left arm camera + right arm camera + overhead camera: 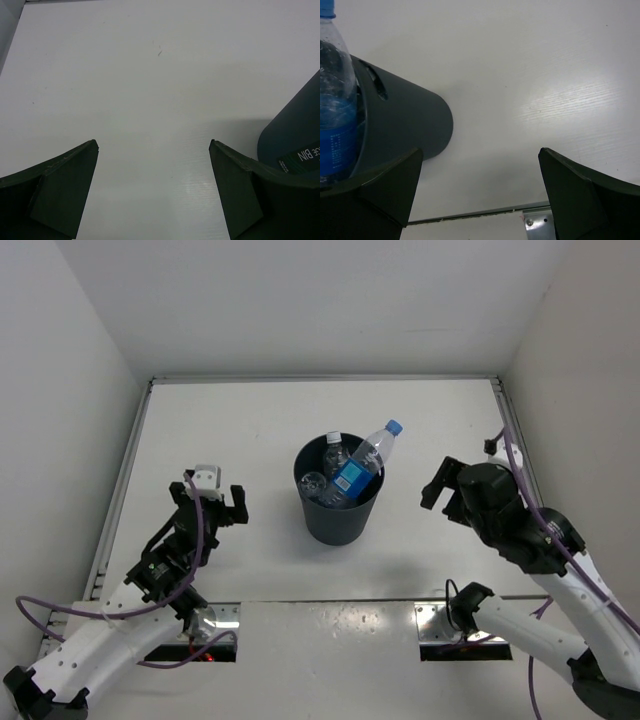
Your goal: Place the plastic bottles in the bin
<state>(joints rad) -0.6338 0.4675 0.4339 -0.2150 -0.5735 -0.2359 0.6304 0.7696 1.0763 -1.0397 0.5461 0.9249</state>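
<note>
The dark grey bin [340,515] stands mid-table. Inside it leans a tall blue-capped bottle with a blue label [362,465], its neck sticking out over the rim. Other clear bottles [326,468] lie inside beside it. My left gripper [210,502] is open and empty, left of the bin; the bin's side [295,140] shows at the right of the left wrist view. My right gripper [440,485] is open and empty, right of the bin. The right wrist view shows the bin [400,120] and the tall bottle [335,100] at its left.
White walls close in the table on the left, back and right. Two metal mounting plates [455,632] sit at the near edge by the arm bases. A dark label with white lettering that includes "BIN" [302,156] is on the bin's side.
</note>
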